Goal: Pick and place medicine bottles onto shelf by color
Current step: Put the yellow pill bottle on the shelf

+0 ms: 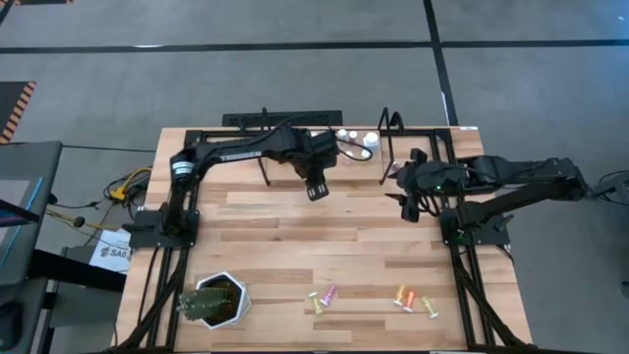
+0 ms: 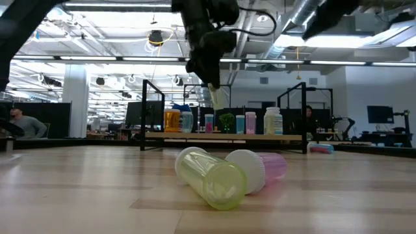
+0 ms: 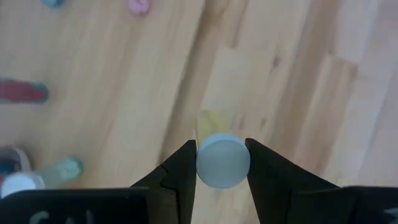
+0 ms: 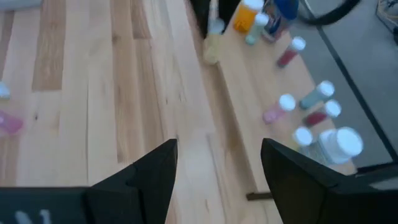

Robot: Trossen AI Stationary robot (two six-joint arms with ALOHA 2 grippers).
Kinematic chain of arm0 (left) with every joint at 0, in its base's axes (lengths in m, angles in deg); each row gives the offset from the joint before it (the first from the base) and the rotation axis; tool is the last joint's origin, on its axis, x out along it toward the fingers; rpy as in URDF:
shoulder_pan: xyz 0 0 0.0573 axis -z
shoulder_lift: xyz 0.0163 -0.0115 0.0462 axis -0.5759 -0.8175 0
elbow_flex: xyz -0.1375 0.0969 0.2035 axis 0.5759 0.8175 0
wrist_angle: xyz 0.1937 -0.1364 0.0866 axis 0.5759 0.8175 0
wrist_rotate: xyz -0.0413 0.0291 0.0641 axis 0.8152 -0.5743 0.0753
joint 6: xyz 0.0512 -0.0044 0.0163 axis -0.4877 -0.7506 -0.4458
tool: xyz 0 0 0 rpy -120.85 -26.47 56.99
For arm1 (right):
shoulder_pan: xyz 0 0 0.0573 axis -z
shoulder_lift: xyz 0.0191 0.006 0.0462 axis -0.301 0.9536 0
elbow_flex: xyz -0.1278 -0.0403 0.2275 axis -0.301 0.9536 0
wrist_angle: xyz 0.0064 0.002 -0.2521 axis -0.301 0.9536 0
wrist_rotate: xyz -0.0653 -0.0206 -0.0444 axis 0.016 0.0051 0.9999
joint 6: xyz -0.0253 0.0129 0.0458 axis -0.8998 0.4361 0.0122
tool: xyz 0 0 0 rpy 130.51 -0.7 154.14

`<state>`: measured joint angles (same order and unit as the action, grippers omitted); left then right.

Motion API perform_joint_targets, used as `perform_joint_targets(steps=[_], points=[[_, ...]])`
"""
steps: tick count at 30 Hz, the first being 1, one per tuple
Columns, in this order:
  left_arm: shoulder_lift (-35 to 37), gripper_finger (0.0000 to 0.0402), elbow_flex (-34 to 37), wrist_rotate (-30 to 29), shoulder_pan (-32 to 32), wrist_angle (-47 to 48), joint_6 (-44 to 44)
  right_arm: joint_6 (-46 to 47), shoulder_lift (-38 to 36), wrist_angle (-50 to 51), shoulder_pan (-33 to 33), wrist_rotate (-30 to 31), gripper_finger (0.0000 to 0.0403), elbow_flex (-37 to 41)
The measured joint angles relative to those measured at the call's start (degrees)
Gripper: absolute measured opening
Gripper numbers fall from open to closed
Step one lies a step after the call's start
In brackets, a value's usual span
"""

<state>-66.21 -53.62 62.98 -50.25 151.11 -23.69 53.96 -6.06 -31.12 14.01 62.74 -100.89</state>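
Note:
My left gripper (image 1: 315, 190) hangs above the table's far middle, in front of the shelf (image 2: 286, 136), shut on a yellow medicine bottle (image 2: 218, 97) with a white cap. Several bottles stand upright on the shelf plank, among them an orange one (image 2: 171, 120) and a white one (image 2: 273, 121). My right gripper (image 4: 217, 168) is open and holds nothing, raised over the table's right side (image 1: 408, 202). More bottles lie on their sides near the front edge: a yellow one (image 2: 211, 177), a pink one (image 2: 263, 168) and an orange one (image 1: 401, 294). My left gripper pinches the yellow bottle at its white-capped end (image 3: 222, 163) between its two fingers (image 3: 184, 169). The fingers come from above, slanting steeply down. The yellow body (image 3: 211, 121) sticks out past the fingertips and hangs clear of the table.
A green spiky plant in a white pot (image 1: 213, 300) stands at the front left corner. The shelf's black rod uprights (image 1: 391, 128) rise at both its ends. Bare table lies between the shelf and the front row of bottles.

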Motion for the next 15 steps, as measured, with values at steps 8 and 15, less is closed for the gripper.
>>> perform_joint_targets(steps=[8, 15], points=[[-5.04, 0.0106, -4.09, 0.07, -5.0, 4.05, -2.61, -2.61, -6.06, -8.68, 2.19, -0.13, 0.0255, 10.56], [-5.44, 0.0106, -4.04, 0.0, -10.33, 4.9, -2.62, -8.56, -9.01, -17.63, 7.57, -2.53, 0.0255, 16.37]])
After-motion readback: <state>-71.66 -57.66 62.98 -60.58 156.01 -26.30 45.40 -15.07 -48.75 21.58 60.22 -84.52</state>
